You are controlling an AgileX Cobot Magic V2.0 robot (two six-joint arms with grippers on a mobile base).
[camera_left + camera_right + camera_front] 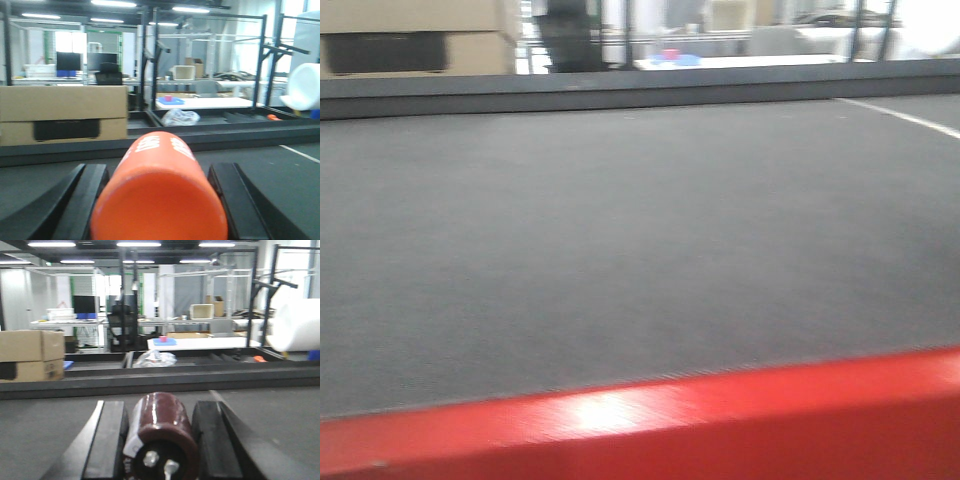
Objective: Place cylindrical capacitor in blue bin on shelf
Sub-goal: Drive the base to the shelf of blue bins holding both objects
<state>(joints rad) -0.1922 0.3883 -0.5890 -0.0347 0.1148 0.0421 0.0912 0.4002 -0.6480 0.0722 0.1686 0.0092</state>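
Exterior front-facing view: grey table top (620, 250) with a red front frame (720, 410) fills the picture; neither arm nor any task item shows here. No polished steel shelf and no blue bin can be made out in any view, so the target's direction from the grippers cannot be told. Stacked cardboard boxes (62, 115) stand past the far table edge, contents hidden. A white roll (297, 325) sits at right in the background. On a distant white bench lies a flat blue item (164, 342) with something small and red on it; too small to say whether it is a bin. Left gripper (157, 170) is closed on an orange object (160, 200), a cylinder held between both fingers with its axis pointing forward; not the task item. Right gripper (159, 406) is clamped on the cylindrical capacitor (162, 430): dark brown sleeve, pale label down its left side, both fingers against its flanks. Its long axis runs along the fingers, the two terminals facing back toward the wrist camera, the far end pointing ahead over the table. Judgement: the right arm already carries the part, so the coming move turns on bringing the shelf into view, then presenting the capacitor's far end first over the bin.
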